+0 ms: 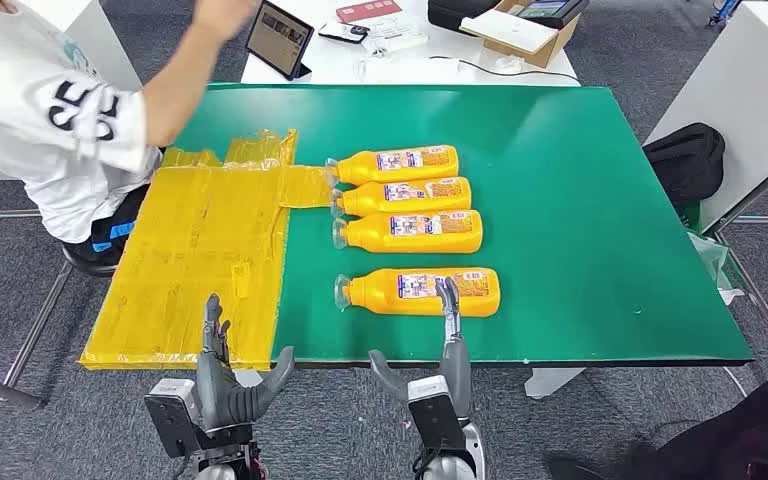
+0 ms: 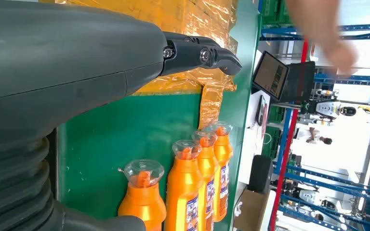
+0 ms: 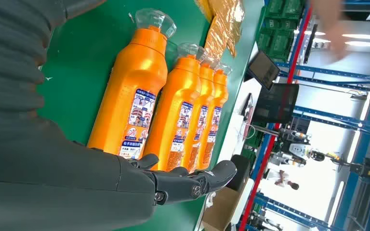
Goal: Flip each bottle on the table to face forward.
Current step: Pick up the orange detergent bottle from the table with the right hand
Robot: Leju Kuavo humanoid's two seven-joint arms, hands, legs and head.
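Bottles: four orange, lying labels-up on green table (image 1: pixel 580 180), nearest bottle (image 1: pixel 420 291) under outstretched right hand (image 1: pixel 447 345) fingers (image 1: pixel 448 300). Left hand (image 1: pixel 222 372) spread, holding nothing, above yellow taped sheet (image 1: pixel 200 260).

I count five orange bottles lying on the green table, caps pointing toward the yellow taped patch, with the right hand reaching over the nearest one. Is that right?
Not quite: there are four orange bottles, not five. The head view shows three close together and a nearer one set apart. The rest stands: they lie on the green table, caps toward the yellow taped patch, and the right hand reaches over the nearest one.
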